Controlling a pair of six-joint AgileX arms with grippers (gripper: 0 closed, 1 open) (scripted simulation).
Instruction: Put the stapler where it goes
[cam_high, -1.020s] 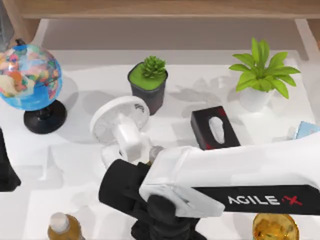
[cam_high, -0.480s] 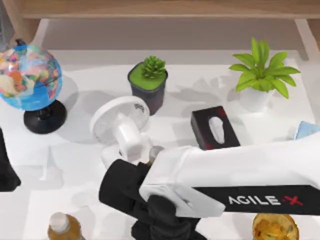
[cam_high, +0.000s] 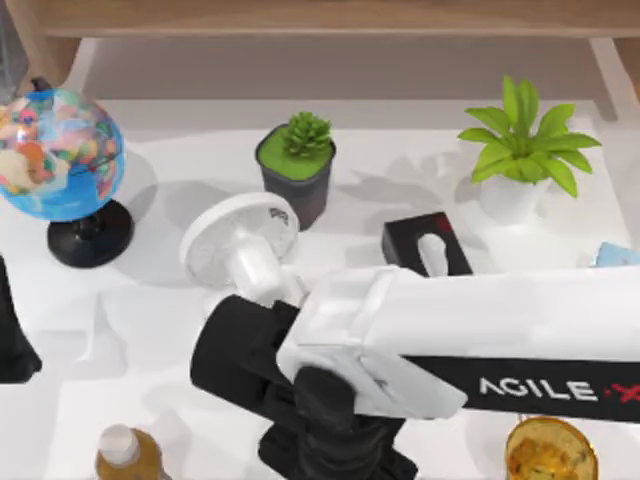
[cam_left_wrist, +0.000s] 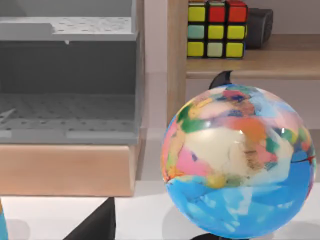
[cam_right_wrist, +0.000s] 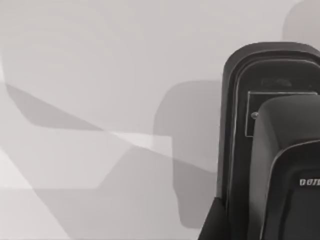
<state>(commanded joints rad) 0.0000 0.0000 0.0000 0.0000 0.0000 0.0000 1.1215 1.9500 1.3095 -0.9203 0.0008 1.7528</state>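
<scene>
The stapler (cam_right_wrist: 280, 150) is a black, round-ended object with a thin grey edge. It lies on the white table in the right wrist view, close under that camera and cut off by the picture's edge. My right arm (cam_high: 480, 340) reaches in from the right across the front of the table. Its black wrist (cam_high: 300, 400) hangs over the front middle and hides what is below it. My left arm (cam_high: 10, 345) is parked at the table's left edge.
A globe (cam_high: 60, 155) stands at the back left, a white fan (cam_high: 240, 245) and a succulent pot (cam_high: 297, 165) mid-table, and a leafy plant (cam_high: 525, 150) at the back right. The arm partly covers a black tissue box (cam_high: 425, 240). An amber bottle (cam_high: 125, 455) stands front left. A Rubik's cube (cam_left_wrist: 216, 27) sits on a wooden shelf.
My right arm has shifted a little toward the back of the table, covering more of the tissue box and the small grey object beside the fan. The left arm has not moved.
</scene>
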